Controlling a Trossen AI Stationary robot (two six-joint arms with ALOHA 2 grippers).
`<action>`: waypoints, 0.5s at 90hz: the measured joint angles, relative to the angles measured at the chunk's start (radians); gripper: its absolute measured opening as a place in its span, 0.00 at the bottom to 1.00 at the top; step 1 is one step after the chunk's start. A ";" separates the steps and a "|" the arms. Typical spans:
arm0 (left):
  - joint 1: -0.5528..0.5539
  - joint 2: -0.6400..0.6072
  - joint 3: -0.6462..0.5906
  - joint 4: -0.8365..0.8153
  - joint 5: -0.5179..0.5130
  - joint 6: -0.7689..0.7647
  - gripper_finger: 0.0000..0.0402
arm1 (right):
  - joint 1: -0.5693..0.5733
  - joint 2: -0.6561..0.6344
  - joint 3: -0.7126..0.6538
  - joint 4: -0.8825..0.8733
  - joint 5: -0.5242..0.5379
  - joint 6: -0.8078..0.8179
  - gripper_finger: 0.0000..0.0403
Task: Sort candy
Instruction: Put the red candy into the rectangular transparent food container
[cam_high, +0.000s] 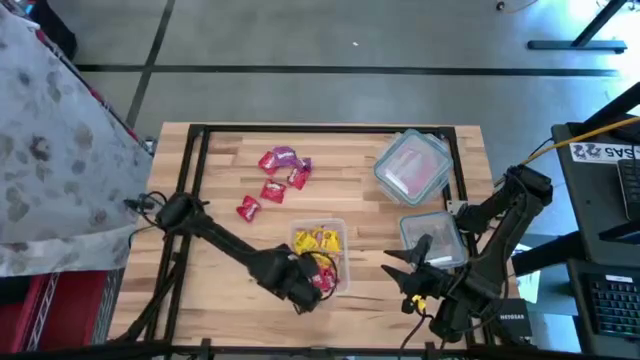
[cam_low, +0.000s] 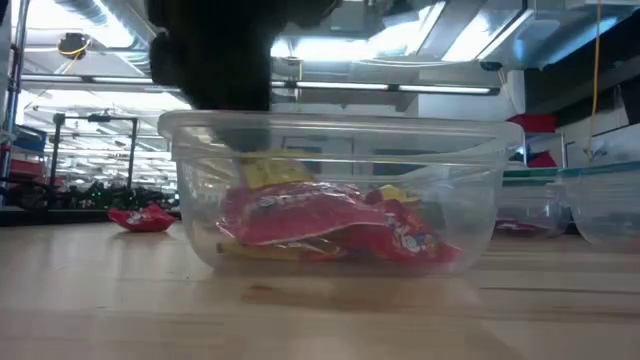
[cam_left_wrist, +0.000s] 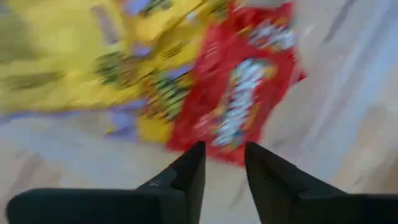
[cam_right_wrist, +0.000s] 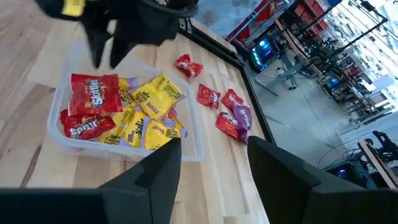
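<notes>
A clear tub (cam_low: 340, 190) on the desk (cam_high: 350, 290) is filled with red and yellow candy (cam_high: 318, 245). The left claw (cam_high: 318, 285) is held over it, fingers slightly apart and empty. More candy is scattered behind. The right claw (cam_high: 400, 278) is parked beside, fingers apart.

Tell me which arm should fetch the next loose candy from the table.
Left, probably. The left gripper hangs open over the center tub, nearer the loose candy on its side. The right gripper waits open by an empty tub, farther away.
</notes>
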 joint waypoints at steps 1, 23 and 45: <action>0.001 -0.002 0.006 -0.016 -0.005 -0.004 0.26 | 0.000 0.000 0.000 0.000 0.000 0.000 0.43; 0.016 -0.065 0.049 -0.528 -0.313 -0.240 0.23 | 0.000 0.000 0.000 -0.008 0.000 0.000 0.43; 0.150 -0.155 -0.187 -0.521 -0.270 -0.338 0.32 | 0.000 0.000 0.000 -0.001 -0.028 0.000 0.43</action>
